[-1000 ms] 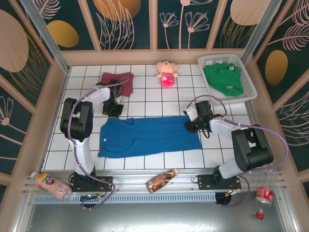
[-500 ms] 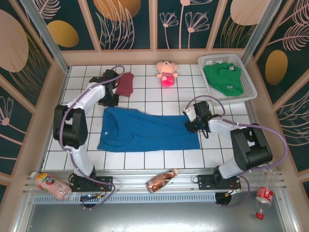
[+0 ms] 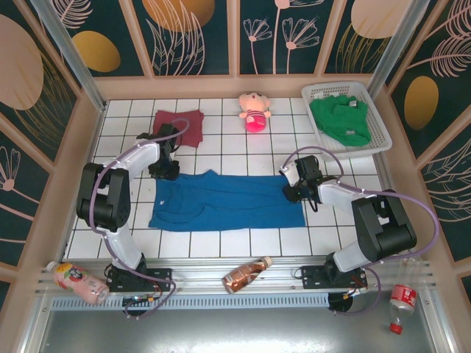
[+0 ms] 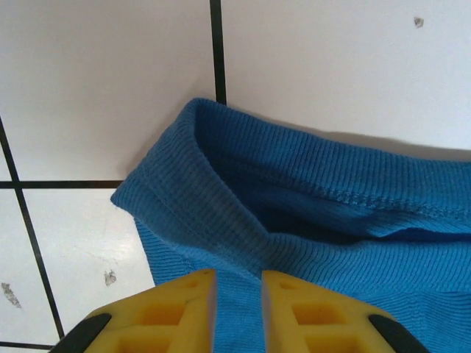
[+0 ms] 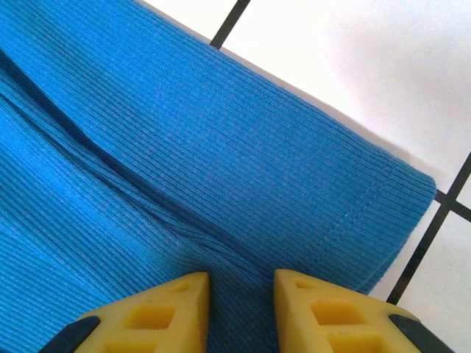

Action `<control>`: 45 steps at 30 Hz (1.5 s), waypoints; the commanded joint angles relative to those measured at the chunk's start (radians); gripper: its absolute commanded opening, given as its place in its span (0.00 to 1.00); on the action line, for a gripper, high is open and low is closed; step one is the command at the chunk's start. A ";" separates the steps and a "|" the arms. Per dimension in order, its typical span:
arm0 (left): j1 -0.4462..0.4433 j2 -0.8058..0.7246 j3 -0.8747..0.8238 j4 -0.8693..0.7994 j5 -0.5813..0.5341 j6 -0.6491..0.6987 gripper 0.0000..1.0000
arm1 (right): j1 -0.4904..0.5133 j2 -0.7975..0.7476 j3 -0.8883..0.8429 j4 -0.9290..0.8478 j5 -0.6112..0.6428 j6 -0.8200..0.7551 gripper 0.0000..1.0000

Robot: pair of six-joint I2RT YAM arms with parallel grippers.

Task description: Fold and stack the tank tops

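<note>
Left tool [image 4: 237, 285] nearly closed, just above blue tank top [image 3: 228, 200] edge; right tool [image 5: 240, 285] likewise, gripping its hem

The left gripper [image 3: 164, 167], beside the maroon tank top [image 3: 180, 126] a moment ago, is back at the far-left corner of the blue tank top [image 3: 228, 202]. That corner has dropped flatter.

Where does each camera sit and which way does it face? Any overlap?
Top external: high behind the robot, looking down on the tiled table; left arm, right arm, left gripper and right gripper show.
Left wrist: on the left arm, facing down; its yellow fingers are just above the blue tank top's ribbed edge.
Right wrist: likewise, fingers on that top's hemmed corner.
Shared: all three see the blue tank top.
</note>
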 commanded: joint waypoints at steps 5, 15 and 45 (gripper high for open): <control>0.006 0.116 0.164 -0.040 -0.084 -0.031 0.42 | 0.007 0.005 -0.034 -0.056 0.028 0.004 0.29; 0.017 0.259 0.259 -0.111 -0.093 0.001 0.39 | 0.005 0.002 -0.034 -0.055 0.026 0.004 0.29; 0.048 0.087 0.239 -0.117 -0.229 -0.024 0.04 | 0.000 0.002 -0.044 -0.060 0.064 0.010 0.28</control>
